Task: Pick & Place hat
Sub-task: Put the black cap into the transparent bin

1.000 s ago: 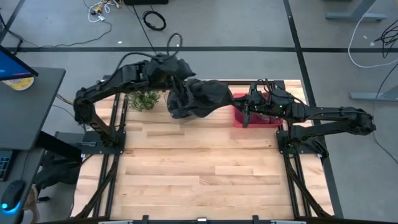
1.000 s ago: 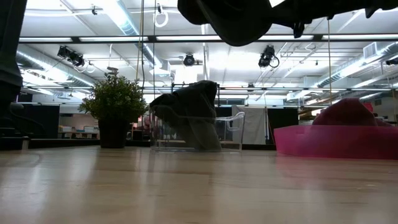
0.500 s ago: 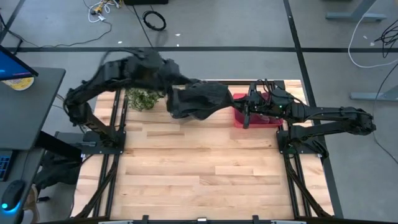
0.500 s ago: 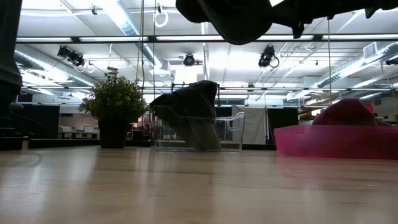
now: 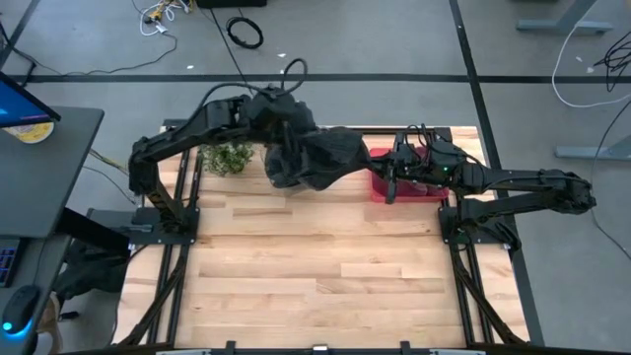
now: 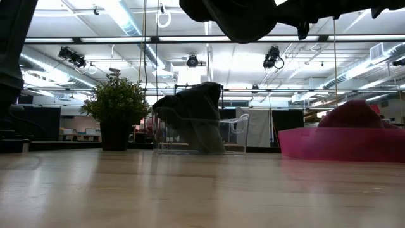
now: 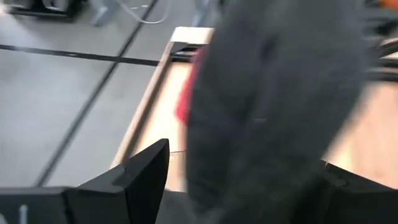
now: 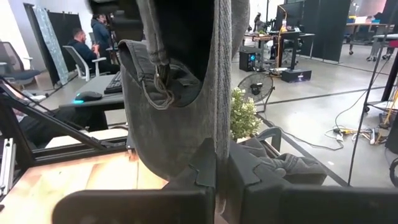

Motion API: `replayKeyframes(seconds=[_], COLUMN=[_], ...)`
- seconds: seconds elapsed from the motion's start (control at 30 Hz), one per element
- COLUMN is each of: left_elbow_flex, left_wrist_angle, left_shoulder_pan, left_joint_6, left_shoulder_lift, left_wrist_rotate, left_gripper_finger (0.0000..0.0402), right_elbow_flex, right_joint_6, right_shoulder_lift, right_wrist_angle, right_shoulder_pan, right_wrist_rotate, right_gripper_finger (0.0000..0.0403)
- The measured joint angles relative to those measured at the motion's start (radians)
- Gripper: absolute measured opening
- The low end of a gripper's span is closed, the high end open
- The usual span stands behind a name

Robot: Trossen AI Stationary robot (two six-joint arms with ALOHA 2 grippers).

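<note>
High view: right gripper [image 5: 373, 163] pinches the dark hat [image 5: 325, 156]; left gripper [image 5: 288, 148], spread at its nine o'clock, could snag and drag it loose

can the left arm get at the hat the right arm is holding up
Probably yes: the hat hangs in the air from the shut right gripper, and the left gripper is right at it, jaws open on either side of the fabric.

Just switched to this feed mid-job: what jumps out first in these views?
A dark grey hat hangs in the air over the table's far edge, its brim pinched in the shut right hand. The left hand stands open around the hat's other side. Below, a second dark hat sits in a clear bin, between a potted plant and a pink tub.
</note>
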Motion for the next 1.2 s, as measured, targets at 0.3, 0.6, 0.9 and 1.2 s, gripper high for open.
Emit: replayKeyframes(seconds=[0.3,0.6,0.9,1.2], left_elbow_flex=[-0.001,-0.001,0.0,0.001], left_wrist_angle=[0.119,0.122,0.167,0.167], left_shoulder_pan=[0.024,0.01,-0.013,-0.013], left_joint_6=[0.116,0.285,0.683,0.954], left_shoulder_lift=[0.006,0.008,0.006,0.008], left_wrist_rotate=[-0.086,-0.123,-0.215,-0.091], left_gripper_finger=[0.0174,0.0009,0.0006,0.0006], right_elbow_flex=[0.0,0.0,0.0,0.0], right_joint_6=[0.0,0.099,0.21,0.257], right_shoulder_lift=[0.0,-0.001,-0.034,-0.156], right_wrist_angle=[0.0,0.0,-0.005,-0.103], right_shoulder_pan=[0.0,0.0,0.0,-0.001], right_wrist_rotate=[0.004,0.002,-0.056,0.001], right_gripper_finger=[0.0006,0.0103,0.0273,0.031])
